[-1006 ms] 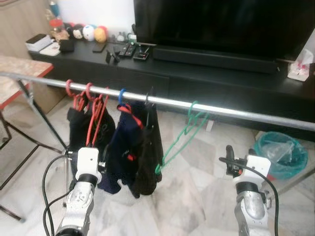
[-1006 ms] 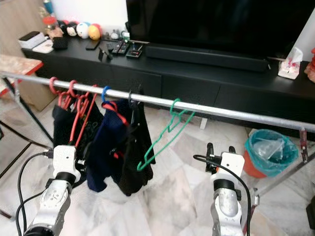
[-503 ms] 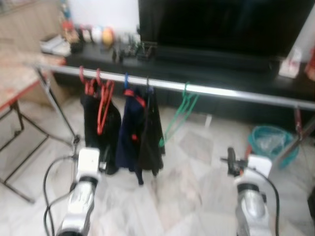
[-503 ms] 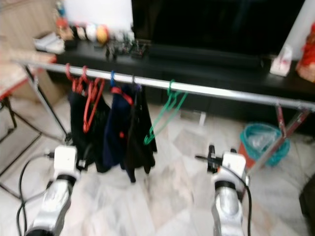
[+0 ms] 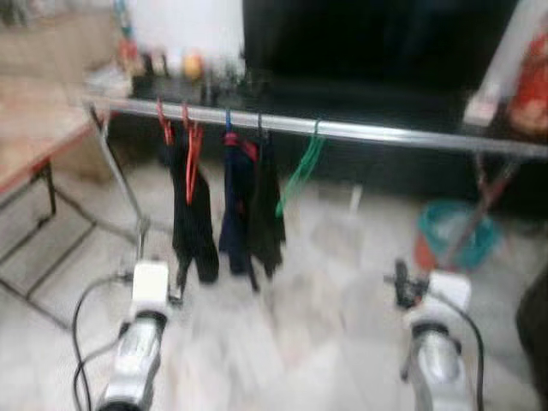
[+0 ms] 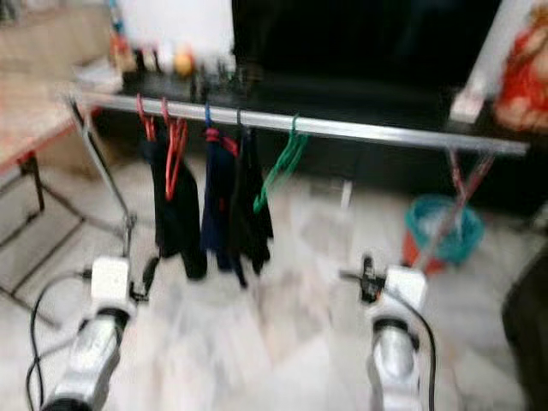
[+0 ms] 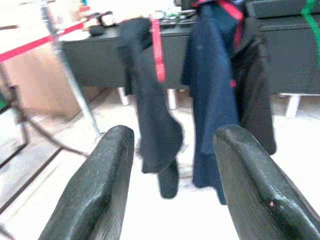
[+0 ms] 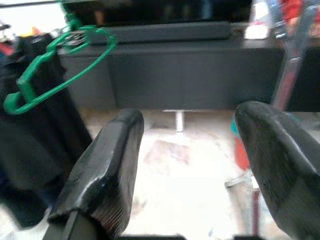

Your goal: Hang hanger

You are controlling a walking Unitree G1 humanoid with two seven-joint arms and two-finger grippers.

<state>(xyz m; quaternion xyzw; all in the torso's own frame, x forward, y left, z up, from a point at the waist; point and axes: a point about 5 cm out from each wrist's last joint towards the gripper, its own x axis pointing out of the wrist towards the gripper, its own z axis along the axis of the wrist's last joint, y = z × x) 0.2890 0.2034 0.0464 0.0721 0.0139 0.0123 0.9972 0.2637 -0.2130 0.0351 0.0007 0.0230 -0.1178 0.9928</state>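
Observation:
A green hanger [image 5: 295, 171] hangs empty on the silver rail [image 5: 385, 134], to the right of the clothed hangers. Left of it hang dark garments [image 5: 193, 214] on red hangers, then a navy one [image 5: 235, 205] and a black one [image 5: 267, 210]. My left gripper [image 7: 172, 137] is open and holds nothing; it is low and well short of the rail, facing the garments. Open and likewise holding nothing, my right gripper [image 8: 190, 117] points nearly level toward the TV stand, to the right of the green hanger [image 8: 60, 70]. The head views are blurred.
A black TV stand [image 5: 368, 94] with a large screen runs behind the rail. A teal bin [image 5: 458, 240] sits by the rack's right leg [image 5: 484, 184]. A folding table [image 5: 34, 145] stands at the left. A dark object [image 5: 535, 325] is at the right edge.
The whole picture has shifted: the rack now looks farther off and higher in frame, so the camera has drawn back. The green hanger stays on the rail. Both grippers stay open.

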